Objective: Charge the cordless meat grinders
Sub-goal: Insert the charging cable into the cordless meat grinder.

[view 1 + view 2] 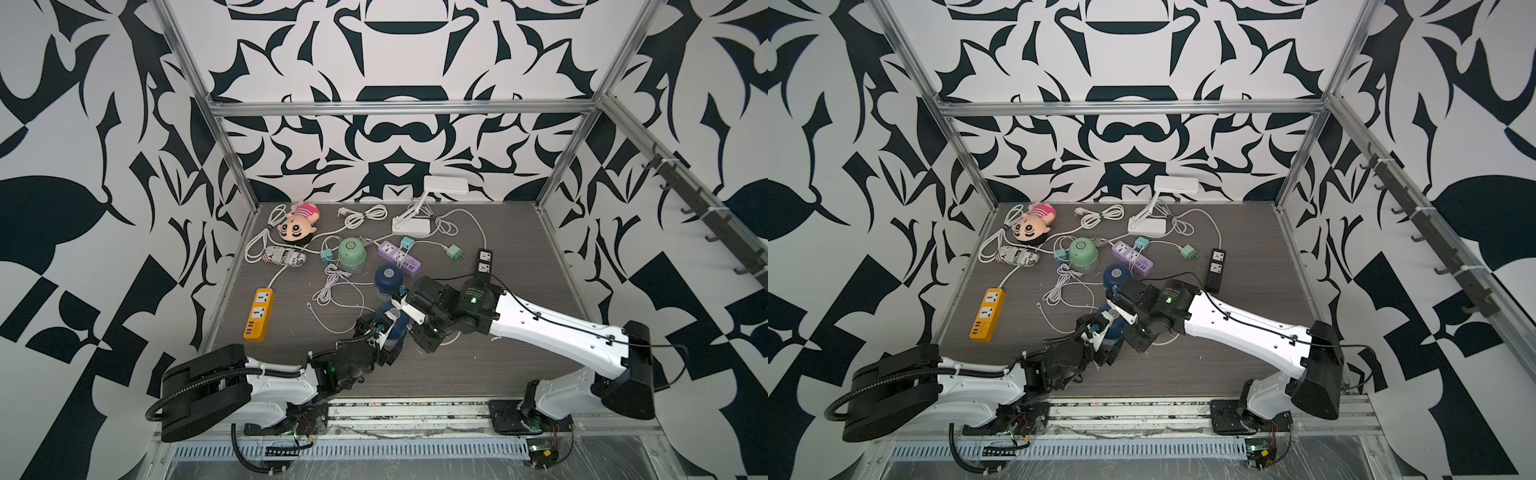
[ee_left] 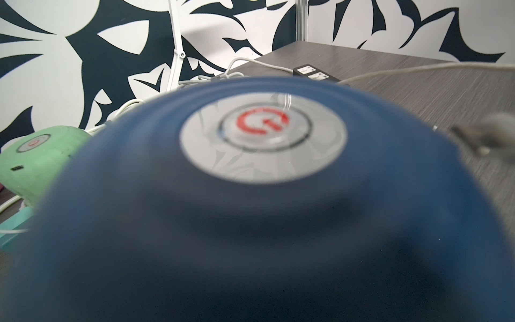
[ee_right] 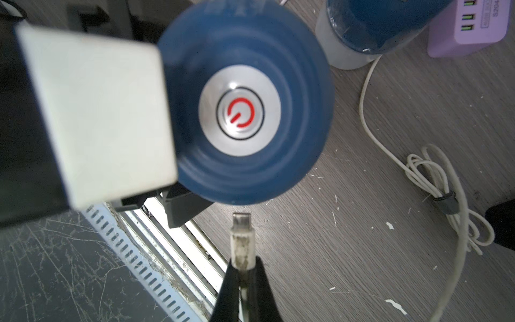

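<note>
1. Bold black-and-white patterned walls enclose a grey wood-grain bench strewn with white cables and power strips.
2. On the left end effector the jaws are spread wide on either side of the near navy grinder. One white pad is pressed against its dome, and I judge this a grip that steadies it.
3. The jaws of the right end effector are closed almost fully. They pinch the white charging plug by its body, with the metal tip sticking out ahead of the fingertips.
4. The held grinder sits straight ahead of the right end effector, just past the plug tip and not touching it. The plug's long axis points at the dome's side.
5. The grinder's socket shows in no view, so I cannot tell whether the tip is lined up with it.
6. The right arm is the one placed to close the gap, probably with a short push along the plug's axis. The risk is the tip skidding off the curved dome.
7. The far navy grinder stands just beyond the right end effector, beside the purple power strip.
8. The mint grinder is farther off, beyond the left end effector.
</note>
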Tool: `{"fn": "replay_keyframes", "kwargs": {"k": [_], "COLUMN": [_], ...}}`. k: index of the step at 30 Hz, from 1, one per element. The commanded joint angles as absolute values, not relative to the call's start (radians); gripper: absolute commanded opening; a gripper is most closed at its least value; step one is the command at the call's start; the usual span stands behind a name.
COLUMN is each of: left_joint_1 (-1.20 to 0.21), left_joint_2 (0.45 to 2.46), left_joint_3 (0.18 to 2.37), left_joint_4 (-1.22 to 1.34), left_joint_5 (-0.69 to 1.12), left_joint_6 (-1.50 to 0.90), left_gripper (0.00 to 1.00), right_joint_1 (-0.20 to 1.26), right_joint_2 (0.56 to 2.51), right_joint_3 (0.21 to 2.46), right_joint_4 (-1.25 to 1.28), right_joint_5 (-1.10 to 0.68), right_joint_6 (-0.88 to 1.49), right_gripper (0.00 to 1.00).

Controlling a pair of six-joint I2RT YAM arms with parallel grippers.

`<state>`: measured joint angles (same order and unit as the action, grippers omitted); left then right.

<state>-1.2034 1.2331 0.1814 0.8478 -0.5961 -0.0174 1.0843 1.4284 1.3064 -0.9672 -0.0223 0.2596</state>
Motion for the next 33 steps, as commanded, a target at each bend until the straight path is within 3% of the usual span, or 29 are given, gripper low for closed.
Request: {"fn": "replay_keyframes", "kwargs": {"k": [1, 33], "left_joint_1": [-1.200, -1.199], "left_joint_2": [1.204, 1.207], "left_joint_3": [0.199, 0.192], "left_joint_4": [0.921, 0.894], "left_joint_5": [-0.614, -0.557], "left_joint_6": [-0.015, -0.048], "left_gripper": [0.61, 0.58], "right_joint_1": [1.089, 1.073], "right_joint_2": [1.432, 1.436], "right_joint_3": [1.334, 1.358], "right_joint_4": [-0.955, -0.912], "right_joint_5": [-0.026, 0.017], "right_joint_6": [0.267, 0.265], "right_gripper": [0.00, 0.00]}}
